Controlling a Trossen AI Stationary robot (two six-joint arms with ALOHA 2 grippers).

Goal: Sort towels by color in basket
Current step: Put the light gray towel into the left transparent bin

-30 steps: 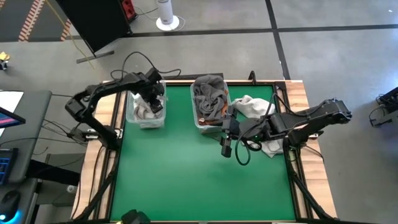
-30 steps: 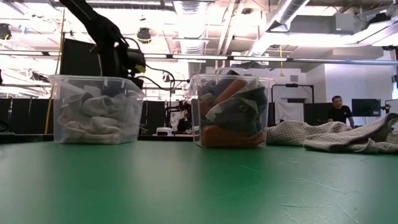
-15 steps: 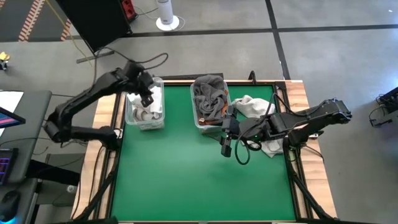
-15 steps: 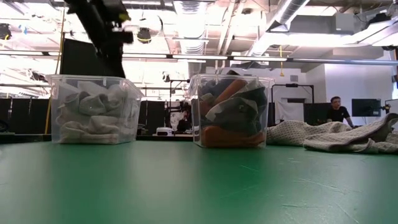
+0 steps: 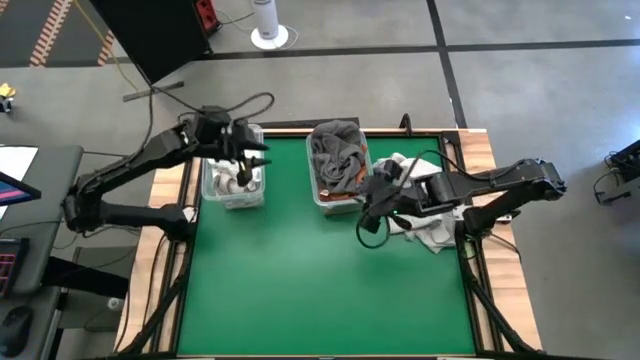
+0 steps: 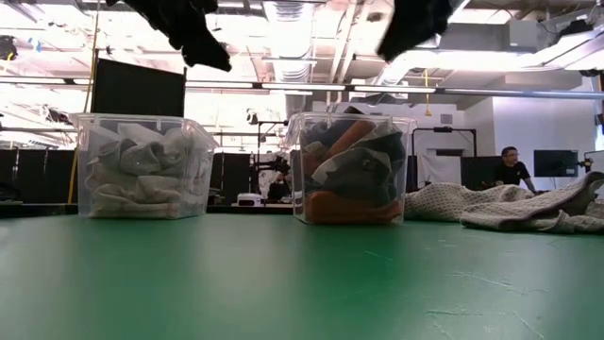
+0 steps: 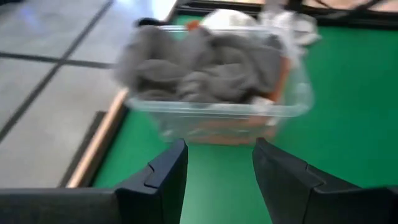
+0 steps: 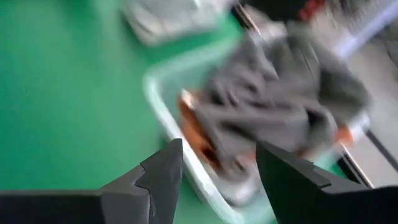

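Observation:
Two clear bins stand at the table's far side. The left bin (image 5: 232,180) (image 6: 143,165) holds white and light grey towels. The middle bin (image 5: 335,165) (image 6: 354,168) (image 7: 214,81) (image 8: 261,124) holds dark grey and rust-orange towels. Loose pale towels (image 5: 415,205) (image 6: 510,206) lie in a heap on the table right of the middle bin. My left gripper (image 5: 255,155) (image 7: 217,149) hangs open and empty above the left bin, facing the middle bin. My right gripper (image 5: 372,195) (image 8: 217,152) is open and empty, raised beside the middle bin's near right corner.
The green mat (image 5: 320,280) stretches from the bins to the near edge. A wooden rim (image 5: 480,150) frames the table. My right arm (image 5: 490,185) reaches over the loose towel heap. A person (image 6: 512,165) sits far off in the room behind.
My left gripper has risen out of the left bin, empty, and turned toward the table's right. My right gripper has moved toward the far edge, up to the middle bin, and turned toward it. The towels in the left bin have stayed where they were.

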